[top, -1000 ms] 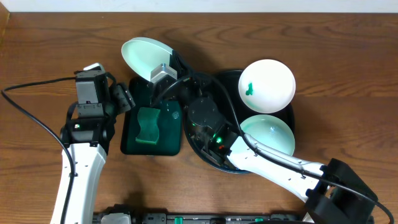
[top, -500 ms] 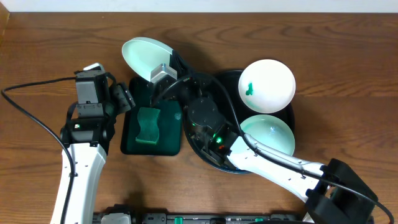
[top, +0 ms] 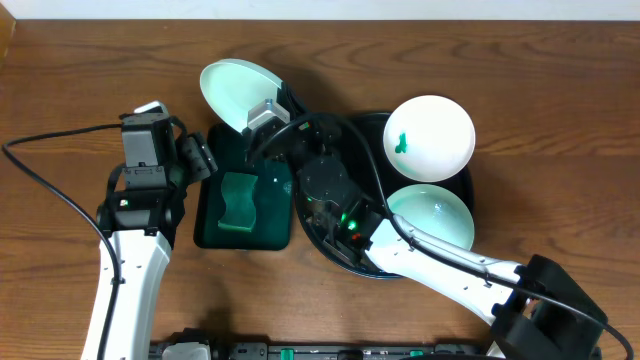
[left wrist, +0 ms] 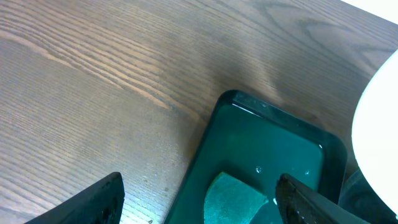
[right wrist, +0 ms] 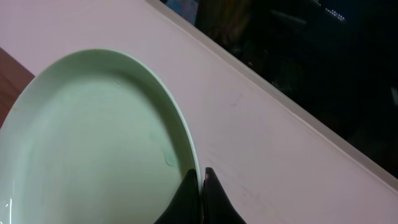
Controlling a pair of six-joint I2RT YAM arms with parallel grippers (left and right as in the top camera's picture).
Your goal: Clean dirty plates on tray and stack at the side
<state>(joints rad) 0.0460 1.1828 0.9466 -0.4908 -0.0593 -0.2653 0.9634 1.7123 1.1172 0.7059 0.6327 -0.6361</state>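
My right gripper (top: pixel 268 112) is shut on the rim of a pale mint plate (top: pixel 238 88) and holds it tilted above the far end of the green tray. In the right wrist view the fingertips (right wrist: pixel 202 175) pinch that plate's (right wrist: pixel 93 137) edge. A white plate (top: pixel 430 135) with a green smear and a second mint plate (top: pixel 432 215) lie on the round black tray (top: pixel 372 125). My left gripper (top: pixel 200 155) stands open left of the green tray; in its own view it (left wrist: pixel 199 180) straddles the tray's left edge, holding nothing.
A rectangular dark green tray (top: pixel 215 235) holds a green sponge (top: pixel 240 200), which also shows between my left fingers as a sponge corner (left wrist: pixel 233 199). The held plate's pale edge (left wrist: pixel 379 124) enters the left wrist view at right. Bare wooden table (top: pixel 80 80) surrounds both trays.
The held mint plate has shifted slightly to the right with the right gripper. The left arm has not moved.
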